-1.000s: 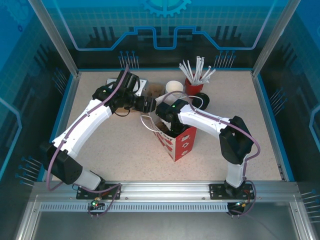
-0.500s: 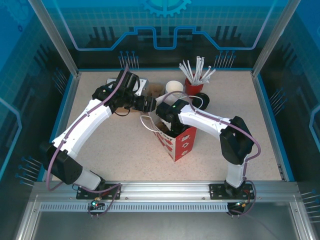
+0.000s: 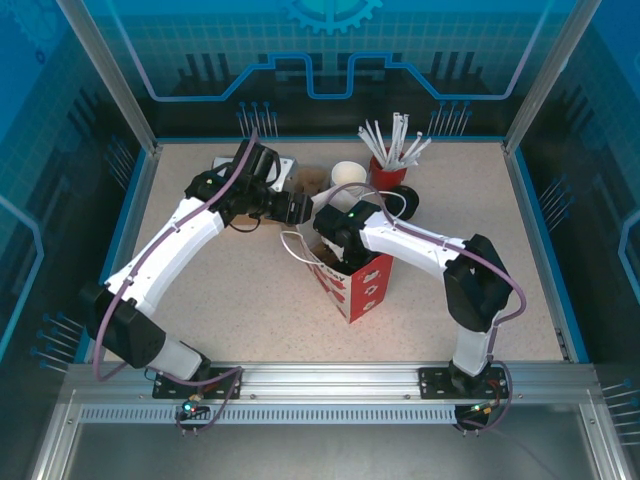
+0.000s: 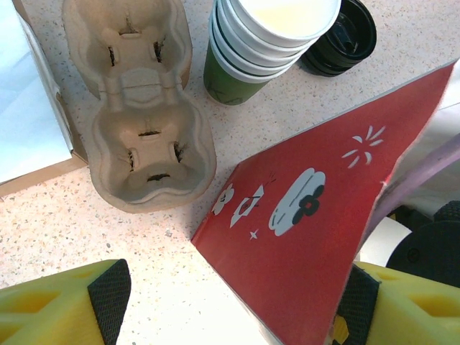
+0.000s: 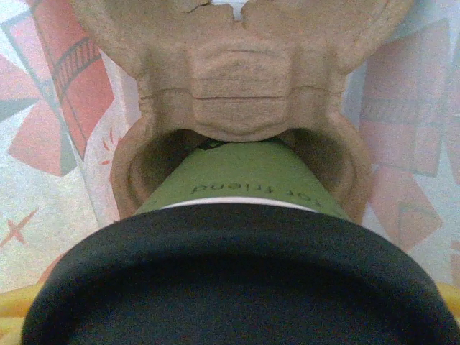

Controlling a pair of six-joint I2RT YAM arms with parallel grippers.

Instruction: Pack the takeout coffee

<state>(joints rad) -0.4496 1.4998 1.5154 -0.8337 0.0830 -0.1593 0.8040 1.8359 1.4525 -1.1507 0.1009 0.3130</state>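
A: Near edge first. Both arms rise from their bases and bend inward to the red paper bag point(image 3: 360, 285) standing mid-table point(image 3: 250, 310).

B: Left gripper?

A: Left gripper point(image 4: 231, 302) is at the bag's left side, high over the table. Jaws released, spread wide. The bag's printed wall runs in between them. One pad point(image 4: 353, 302) sits right at the bag's edge. The other pad point(image 4: 109, 298) is well apart from it, over bare speckled top.

B: Right one?

A: Right gripper point(image 5: 233, 320) is down inside the bag mouth. It straddles the black lid point(image 5: 237, 273), with just slivers of yellow finger at either side of the rim. Whether the pads press the lid or stand off it, I cannot tell.

B: And the takeout coffee?

A: Takeout coffee point(image 5: 244, 180) is in the bag, lidded. Its wall is olive-green with some print, and its base is sunk into one well of a pulp carrier point(image 5: 237, 79). The bag's red-and-white inner walls show on both sides.

B: Beyond the bag?

A: A second pulp carrier point(image 4: 140, 122) lies wells-up on the table, past the left gripper. Just beside it is the stack of green cups point(image 4: 251, 50), white rims, upright. Black lids point(image 4: 345, 36) are piled just beside the stack. Farthest off is a red cup point(image 3: 388, 177) of white straws point(image 3: 395, 135), fanned out, near the back edge.
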